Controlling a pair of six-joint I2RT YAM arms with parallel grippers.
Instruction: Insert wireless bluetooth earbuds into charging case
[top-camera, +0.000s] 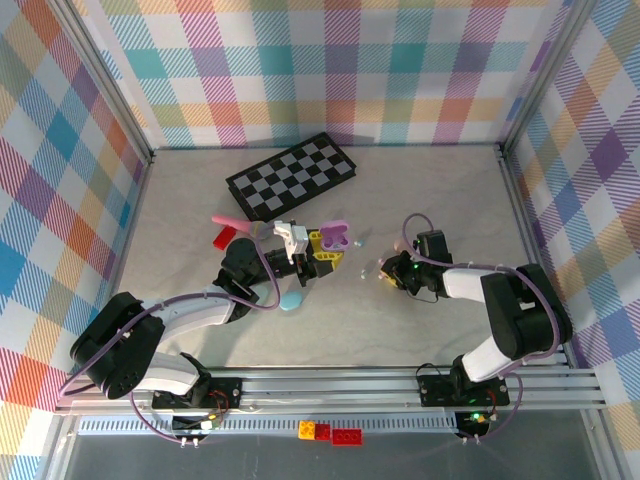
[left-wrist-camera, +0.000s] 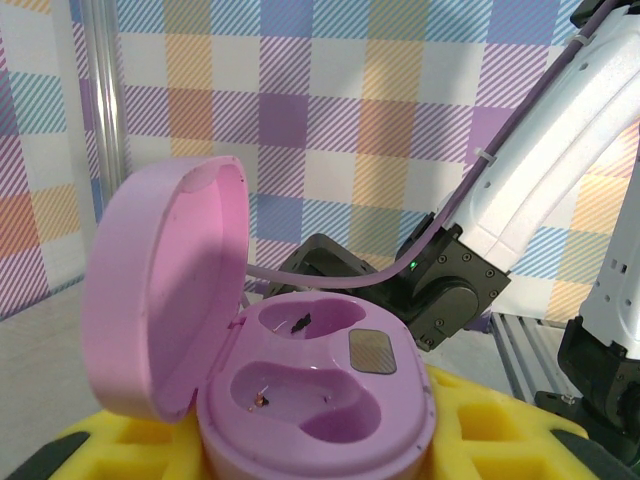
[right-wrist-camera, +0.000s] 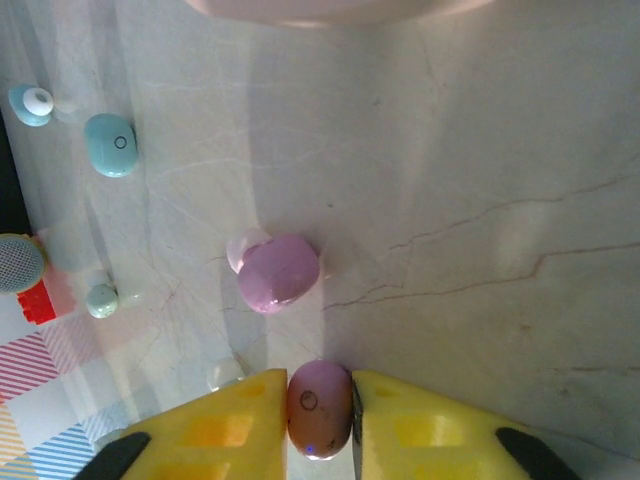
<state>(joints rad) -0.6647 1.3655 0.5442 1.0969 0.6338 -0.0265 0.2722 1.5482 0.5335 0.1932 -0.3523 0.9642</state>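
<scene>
The charging case (left-wrist-camera: 310, 400) is a pinkish-purple oval with its lid (left-wrist-camera: 165, 290) swung open to the left and both wells empty. It sits between the yellow pads (left-wrist-camera: 500, 440) of my left gripper (left-wrist-camera: 320, 445), which is shut on it; from above the case (top-camera: 336, 235) is near the table's middle. My right gripper (right-wrist-camera: 320, 400) is low over the table and shut on a pink earbud (right-wrist-camera: 320, 410). A second pink earbud (right-wrist-camera: 278, 272) lies just beyond it. Two bluish earbuds (right-wrist-camera: 110, 145) and a small greenish one (right-wrist-camera: 101, 300) lie further left. From above, the right gripper (top-camera: 385, 270) is just right of the case.
A folded chequerboard (top-camera: 291, 177) lies at the back. A blue oval case (top-camera: 291, 300) rests in front of the left arm. A red brick (top-camera: 226, 237) and a pink piece (top-camera: 225, 219) lie left of the left gripper. Loose bricks (top-camera: 330, 432) sit on the near rail.
</scene>
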